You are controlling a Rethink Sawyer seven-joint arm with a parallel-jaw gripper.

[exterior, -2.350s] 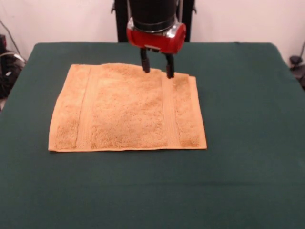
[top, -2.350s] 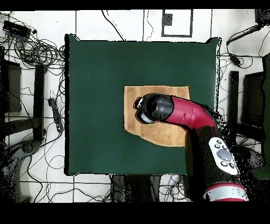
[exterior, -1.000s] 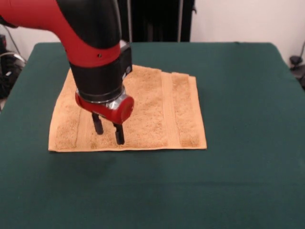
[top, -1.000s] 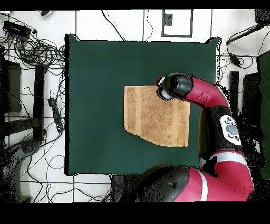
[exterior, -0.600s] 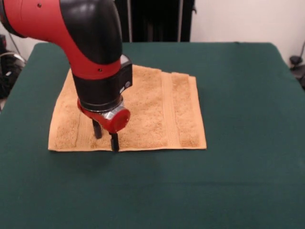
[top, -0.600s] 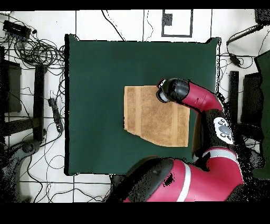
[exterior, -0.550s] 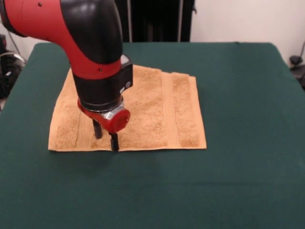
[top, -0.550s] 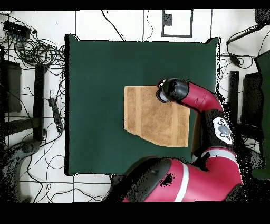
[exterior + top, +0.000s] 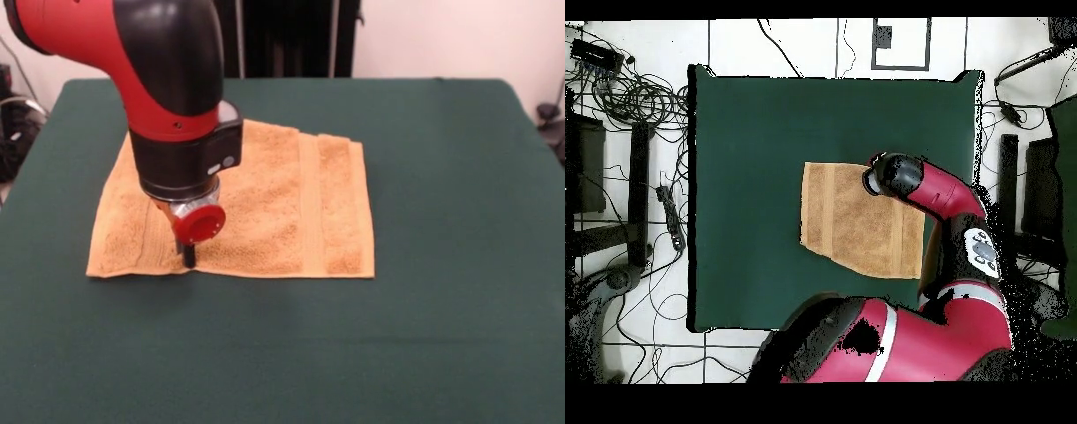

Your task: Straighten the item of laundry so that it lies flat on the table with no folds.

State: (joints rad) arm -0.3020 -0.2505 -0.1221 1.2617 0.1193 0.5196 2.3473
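well, no container shows in either view; the only bearing surface is the table (image 9: 459, 265), dressed in dark green cloth, and the only thing lying on it is the towel (image 9: 274, 212).

the golden-orange towel sits a little left of the table's middle in the front view, well inside every edge. it is slightly wider than deep, so its long axis runs left to right across that view, and its woven bands run from the near hem to the far one, one close to each short side. the near hem lies almost straight; the far edge steps slightly near the right corner. in the overhead view the towel (image 9: 855, 225) shows one corner cut off on a slant at its lower left, while the rest lies as a plain rectangle on the table (image 9: 765, 130).

the gripper (image 9: 188, 256) points straight down onto the towel's near-left part, just inside the near hem and beside the left band. two dark tips show below the red wrist disc, one partly behind the other, touching the terry; whether the tips are spread or pinching cloth, i cannot tell. from above, the gripper (image 9: 873, 180) is hidden under the arm's black head.
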